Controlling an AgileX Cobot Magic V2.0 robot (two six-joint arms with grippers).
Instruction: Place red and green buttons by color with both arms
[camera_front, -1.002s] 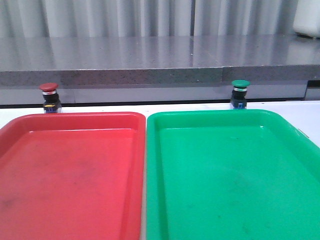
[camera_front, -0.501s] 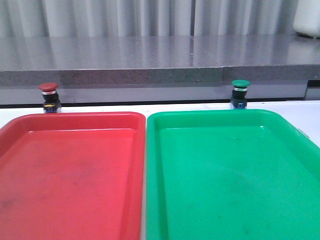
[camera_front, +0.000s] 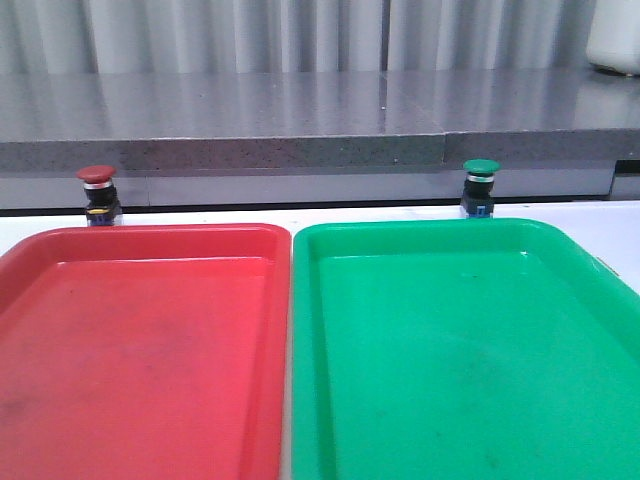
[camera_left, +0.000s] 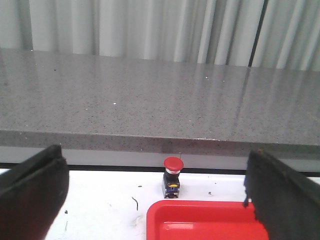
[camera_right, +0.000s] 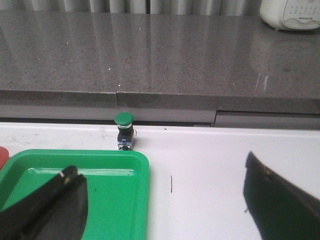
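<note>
The red button (camera_front: 98, 193) stands upright on the white table behind the far left corner of the red tray (camera_front: 150, 240). The green button (camera_front: 480, 186) stands upright behind the far edge of the green tray (camera_front: 420, 232). Neither arm shows in the front view. In the left wrist view my left gripper (camera_left: 160, 200) is open and empty, its fingers wide apart, with the red button (camera_left: 173, 171) ahead between them. In the right wrist view my right gripper (camera_right: 165, 205) is open and empty, back from the green button (camera_right: 124, 130), which is off toward its left finger.
A raised grey stone ledge (camera_front: 320, 130) runs along the back of the table just behind both buttons. The two trays lie side by side and fill most of the near table. A white appliance (camera_right: 290, 12) stands on the ledge at the far right.
</note>
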